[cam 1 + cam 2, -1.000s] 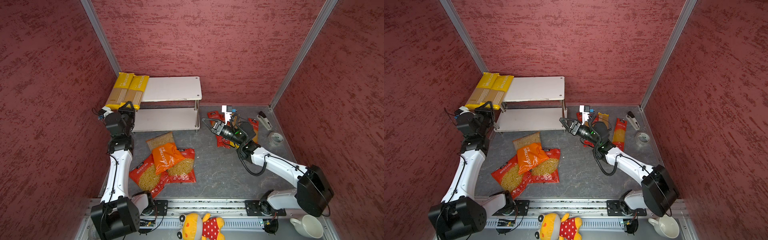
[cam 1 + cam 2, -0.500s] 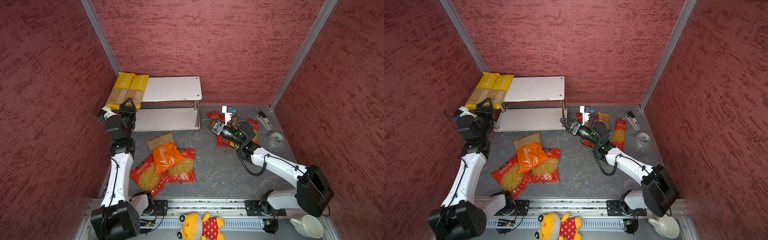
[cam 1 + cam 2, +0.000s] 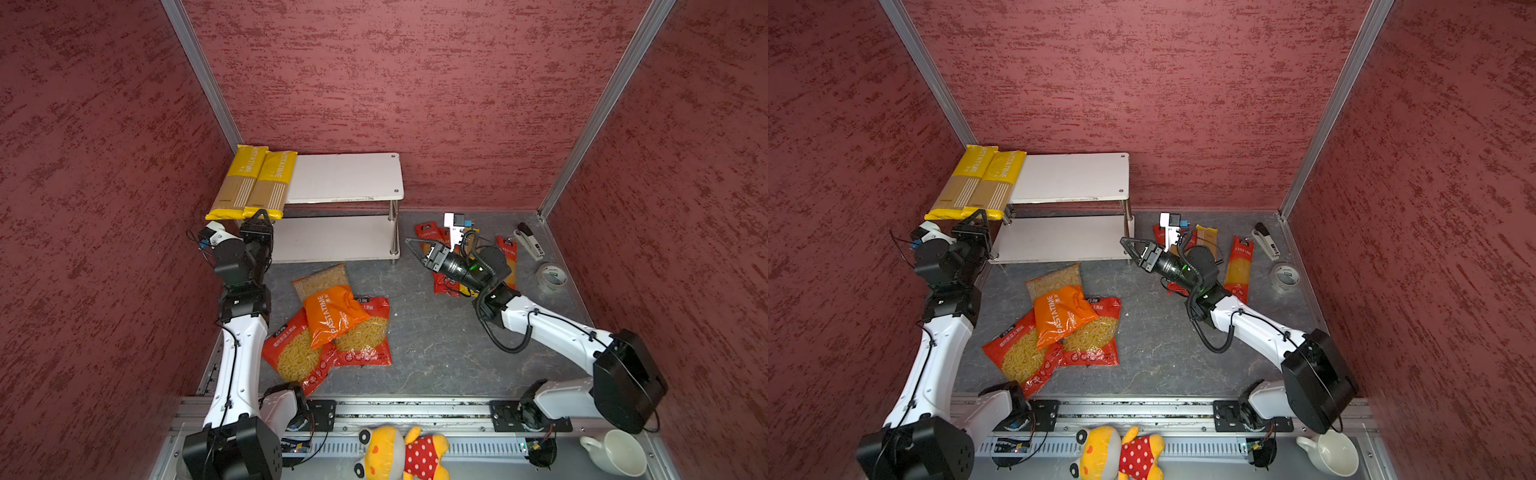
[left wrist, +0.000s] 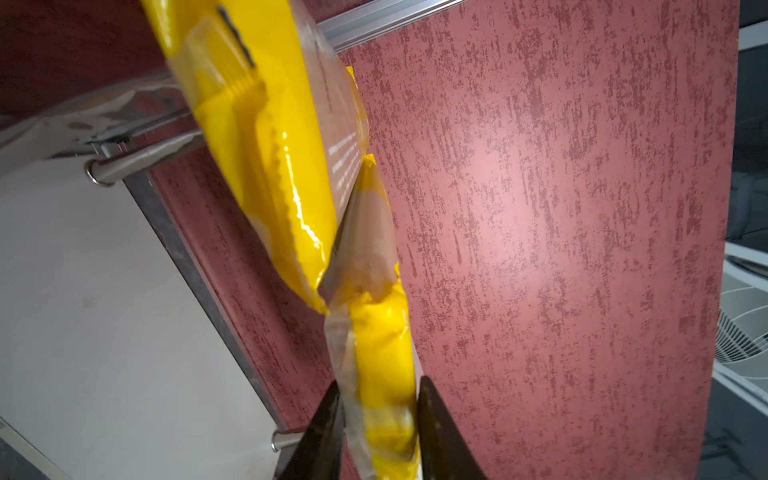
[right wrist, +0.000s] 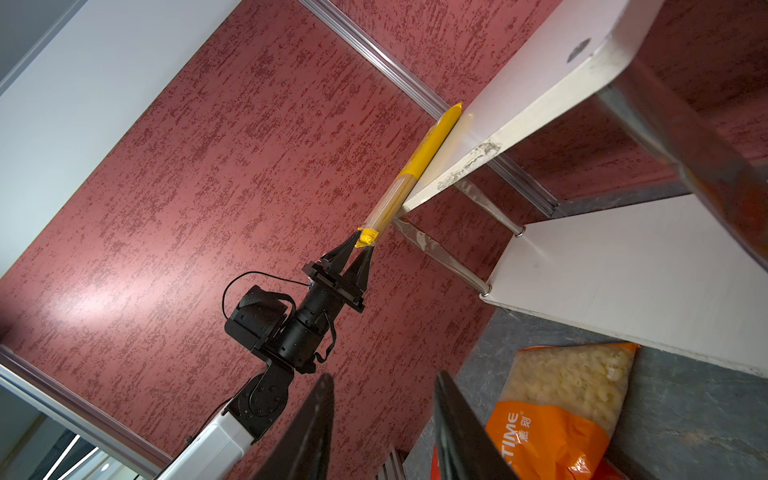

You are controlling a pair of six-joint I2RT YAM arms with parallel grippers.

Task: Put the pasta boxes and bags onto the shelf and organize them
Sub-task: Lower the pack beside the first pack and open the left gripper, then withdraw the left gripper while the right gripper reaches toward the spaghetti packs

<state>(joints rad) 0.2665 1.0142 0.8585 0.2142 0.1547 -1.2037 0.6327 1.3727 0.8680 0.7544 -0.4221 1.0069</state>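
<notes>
We find the goods almost unmoved; the change is in the left arm. Against the pictures of a second ago, its wrist sits a little nearer 6 o'clock, with more of its white camera housing showing. The left gripper (image 3: 261, 216) is clenched on the near, crimped end of one of the two yellow spaghetti packs (image 3: 253, 183); the left wrist view shows the held pack (image 4: 382, 353) pinched flat between the dark fingers (image 4: 324, 428), and in both top views it appears to be the one nearer the bare board. Both packs lie side by side at the 9 o'clock end of the shelf (image 3: 345, 178), on its top board, their 6 o'clock ends overhanging the front edge, just where they lay a second ago. We therefore judge this a hold for pushing or straightening the pair toward 12 o'clock, not a finished placement. The right gripper (image 3: 415, 251) hangs with its jaws apart and nothing between them, just off the shelf's front post at 3 o'clock, placed as before. The orange bag (image 3: 332, 316) lies across the two red bags (image 3: 291, 349) on the floor at 6 o'clock of the shelf; the red spaghetti packs (image 3: 1239, 266) lie at 3 o'clock under the right arm; the lower board (image 3: 332, 239) carries nothing, so we reckon most of the task lies ahead.
</notes>
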